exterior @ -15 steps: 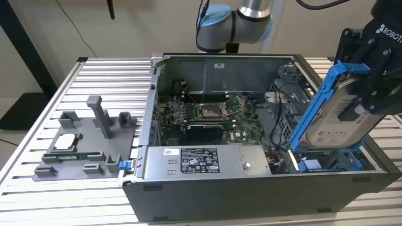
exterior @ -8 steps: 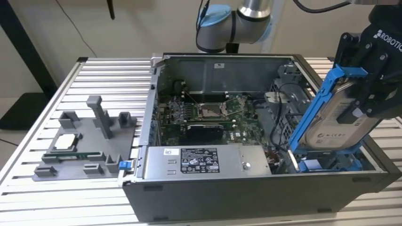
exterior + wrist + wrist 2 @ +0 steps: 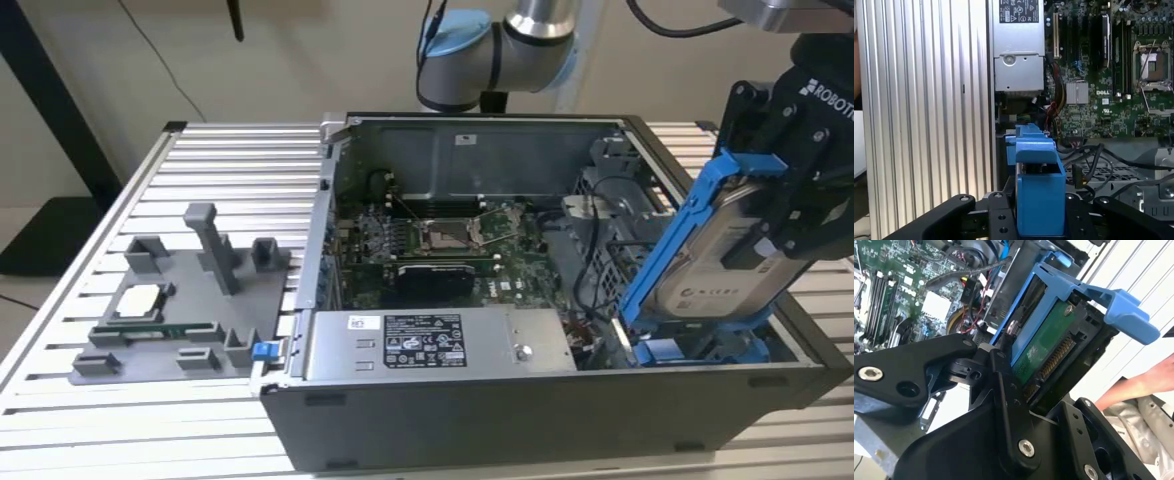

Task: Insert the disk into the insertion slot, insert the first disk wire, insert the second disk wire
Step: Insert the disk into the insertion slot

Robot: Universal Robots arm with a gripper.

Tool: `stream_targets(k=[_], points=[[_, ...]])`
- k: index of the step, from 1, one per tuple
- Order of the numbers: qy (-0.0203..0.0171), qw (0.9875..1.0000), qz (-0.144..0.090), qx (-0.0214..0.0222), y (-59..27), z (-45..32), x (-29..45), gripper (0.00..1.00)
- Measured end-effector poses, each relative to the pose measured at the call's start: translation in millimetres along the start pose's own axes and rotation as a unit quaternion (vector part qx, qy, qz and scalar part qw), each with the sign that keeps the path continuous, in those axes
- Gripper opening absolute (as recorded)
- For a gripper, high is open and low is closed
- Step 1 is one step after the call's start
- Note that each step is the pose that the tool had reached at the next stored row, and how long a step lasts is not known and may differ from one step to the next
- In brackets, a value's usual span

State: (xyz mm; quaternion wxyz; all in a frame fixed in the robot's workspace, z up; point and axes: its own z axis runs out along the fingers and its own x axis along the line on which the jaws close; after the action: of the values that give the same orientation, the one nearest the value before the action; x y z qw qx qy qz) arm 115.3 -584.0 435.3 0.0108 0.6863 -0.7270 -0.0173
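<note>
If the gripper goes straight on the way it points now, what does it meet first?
Most likely the insertion slot: the gripper, shut on the tilted disk, points down at it, and the disk's lower end hangs close above it. Depth is unclear in the exterior view.

In the exterior view a computer case (image 3: 534,425) sits centre-right on the table (image 3: 80,430), a tray (image 3: 200,305) at frame left. Inside, a power supply (image 3: 427,345) lies lower centre, a circuit board (image 3: 441,245) behind it; the disk (image 3: 727,270) leans at right, lower end at the drive bay (image 3: 701,352).
</note>
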Motion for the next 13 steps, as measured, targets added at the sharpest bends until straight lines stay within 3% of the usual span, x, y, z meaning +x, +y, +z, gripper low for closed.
stream_targets(k=[6, 13], points=[[-0.0007, 1.0, -0.001, -0.0001, -2.8, 8.3, -3.7, 0.0], [-0.004, 0.9999, -0.01, -0.0003, -6.6, 14.8, -7.6, 0.0]])
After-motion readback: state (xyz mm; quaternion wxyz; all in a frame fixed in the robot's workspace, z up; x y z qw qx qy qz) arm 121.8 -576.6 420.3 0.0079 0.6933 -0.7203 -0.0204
